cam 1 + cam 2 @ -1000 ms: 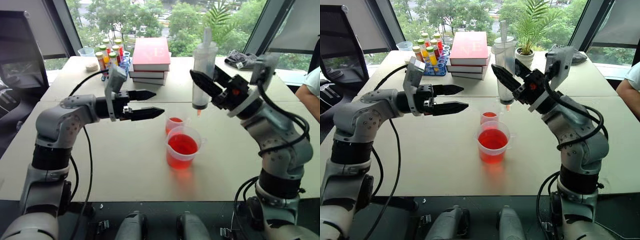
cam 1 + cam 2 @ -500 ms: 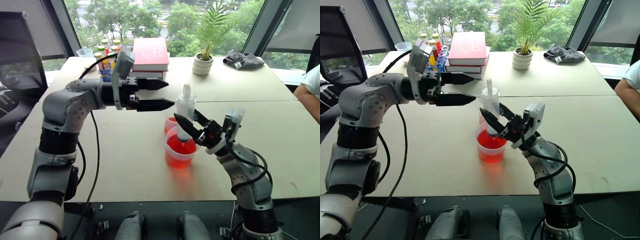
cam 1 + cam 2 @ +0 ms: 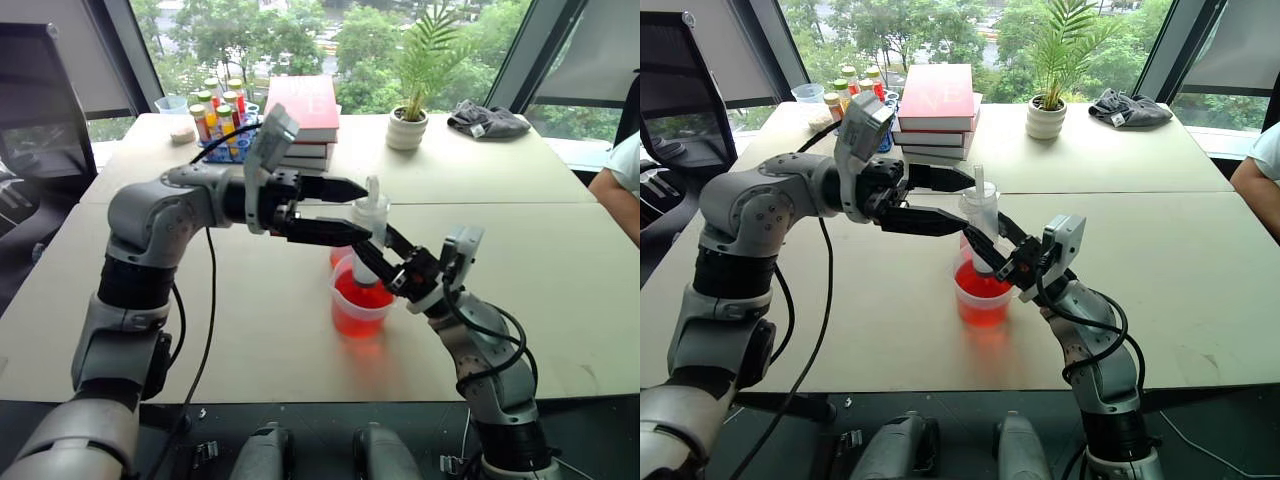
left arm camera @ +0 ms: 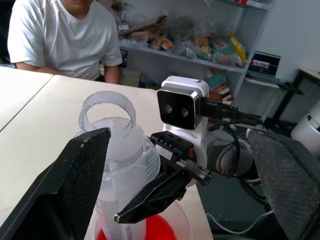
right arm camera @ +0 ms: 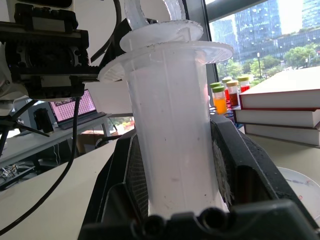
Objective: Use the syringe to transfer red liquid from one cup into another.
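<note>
My right gripper (image 3: 992, 248) stays clenched around the barrel of the large clear plastic syringe with the white flanged plunger (image 3: 981, 222), holding it upright. Against the picture of a second ago, this gripper has come down: the syringe then hung high over the cups, and its lower end now stands inside the wide clear plastic cup of red liquid (image 3: 982, 291), directly below my right fingers. The orange tip itself is hidden behind the cup wall and the fingers, so I cannot confirm that it is submerged. The smaller narrow clear cup (image 3: 343, 250) sits just beyond the big cup, touching or nearly touching it, mostly hidden behind the syringe.

My left gripper (image 3: 335, 210) is spread wide and carries nothing. It has swung in from well to the side, and its two black fingers now stand just short of the plunger's top, as the left wrist view shows; I see no contact yet.

Judgement: the syringe is placed for drawing. The next step appears to be closing the left fingers on the plunger flange and pulling it up. The plunger looks fully pressed in, so no liquid is yet taken.
</note>
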Controlling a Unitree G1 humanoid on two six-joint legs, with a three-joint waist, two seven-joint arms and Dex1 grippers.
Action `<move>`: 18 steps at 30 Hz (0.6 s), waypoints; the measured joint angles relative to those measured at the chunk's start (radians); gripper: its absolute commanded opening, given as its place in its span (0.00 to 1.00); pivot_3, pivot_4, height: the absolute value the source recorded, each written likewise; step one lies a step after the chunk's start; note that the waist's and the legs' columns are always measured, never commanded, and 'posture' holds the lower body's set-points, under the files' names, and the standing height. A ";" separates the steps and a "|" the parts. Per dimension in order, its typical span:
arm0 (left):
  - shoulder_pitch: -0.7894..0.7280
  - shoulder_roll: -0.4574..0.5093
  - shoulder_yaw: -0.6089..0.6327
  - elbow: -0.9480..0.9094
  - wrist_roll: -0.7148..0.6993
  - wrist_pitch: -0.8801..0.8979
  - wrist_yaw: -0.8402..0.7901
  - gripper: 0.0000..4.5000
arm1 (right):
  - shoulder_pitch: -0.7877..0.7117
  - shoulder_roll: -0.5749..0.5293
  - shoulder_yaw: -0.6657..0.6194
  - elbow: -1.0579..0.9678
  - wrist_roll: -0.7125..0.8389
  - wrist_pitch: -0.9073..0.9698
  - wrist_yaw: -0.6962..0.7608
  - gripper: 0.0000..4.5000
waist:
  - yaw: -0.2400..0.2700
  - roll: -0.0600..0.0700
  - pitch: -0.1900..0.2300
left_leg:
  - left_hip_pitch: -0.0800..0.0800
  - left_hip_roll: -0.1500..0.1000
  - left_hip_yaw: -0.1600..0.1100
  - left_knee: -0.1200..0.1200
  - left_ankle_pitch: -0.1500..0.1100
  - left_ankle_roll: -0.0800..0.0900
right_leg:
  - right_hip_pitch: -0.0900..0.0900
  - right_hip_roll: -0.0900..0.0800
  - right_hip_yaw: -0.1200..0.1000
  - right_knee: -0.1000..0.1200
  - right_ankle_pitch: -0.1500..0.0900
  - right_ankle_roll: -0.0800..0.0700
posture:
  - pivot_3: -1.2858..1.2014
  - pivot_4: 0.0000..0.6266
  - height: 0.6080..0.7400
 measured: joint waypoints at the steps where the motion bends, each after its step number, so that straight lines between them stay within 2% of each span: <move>1: -0.006 -0.011 -0.002 0.004 0.000 -0.001 0.000 1.00 | 0.000 -0.001 0.002 0.000 -0.001 0.000 0.000 0.31 | 0.000 0.000 0.000 | 0.000 0.000 0.000 0.000 0.000 0.000 | 0.000 0.000 0.000 0.000 0.000 0.000 | 0.52 0.24 1.00; 3: -0.019 -0.030 -0.011 0.019 0.002 -0.001 0.002 1.00 | 0.000 -0.002 0.003 0.000 -0.002 0.000 -0.001 0.31 | 0.000 0.000 0.000 | 0.000 0.000 0.000 0.000 0.000 0.000 | 0.000 0.000 0.000 0.000 0.000 0.000 | 0.52 0.24 1.00; 6: -0.030 -0.053 -0.020 0.048 0.023 -0.018 0.013 0.81 | 0.001 -0.010 -0.002 0.001 -0.002 0.001 -0.008 0.31 | 0.000 0.000 0.000 | 0.000 0.000 0.000 0.000 0.000 0.000 | 0.000 0.000 0.000 0.000 0.000 0.000 | 0.52 0.24 1.00; 13: -0.032 -0.072 -0.019 0.088 0.055 -0.031 0.039 0.04 | 0.008 -0.028 0.007 -0.005 -0.001 0.003 0.001 0.31 | -0.001 0.000 0.000 | 0.000 0.000 0.000 0.000 0.000 0.000 | 0.000 0.000 0.000 0.000 0.000 0.000 | 0.52 0.24 1.00; 18: -0.045 -0.090 -0.017 0.101 0.060 -0.031 0.041 0.02 | 0.016 -0.029 0.003 -0.009 0.010 -0.002 0.001 0.31 | 0.001 0.000 0.000 | 0.000 0.000 0.000 0.000 0.000 0.000 | 0.000 0.000 0.000 0.000 0.000 0.000 | 0.52 0.24 1.00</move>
